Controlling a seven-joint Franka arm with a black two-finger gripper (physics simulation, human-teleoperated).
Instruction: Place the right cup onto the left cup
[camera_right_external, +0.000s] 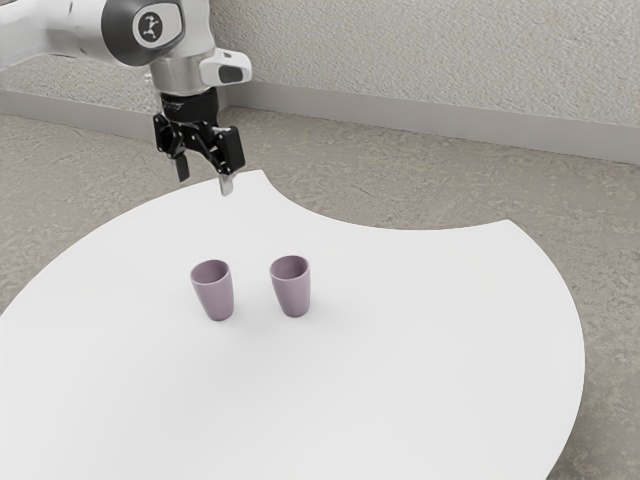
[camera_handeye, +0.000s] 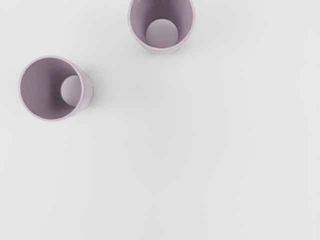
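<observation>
The jaws are wide open, with nothing in them. A purple cup (camera_right_external: 215, 297) and another purple cup (camera_right_external: 293, 293) stand near each other on the desk (camera_right_external: 410, 340). First job is getting the right one: go over, down, then squeeze.

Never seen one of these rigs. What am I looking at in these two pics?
Simulator renders of one robot arm with a black two-finger gripper. The exterior view is from a camera at the arm's side; the arm comes in from that view's upper left. The wrist view is from a camera on the arm's hand, here looking down into the cups.

On the white table stand two purple cups, one nearer the exterior view's left, the other nearer its right. Both are upright, empty and a small gap apart.

Nothing is held: the gripper is open, above the table's far edge. The job is to put one cup onto the other.
</observation>
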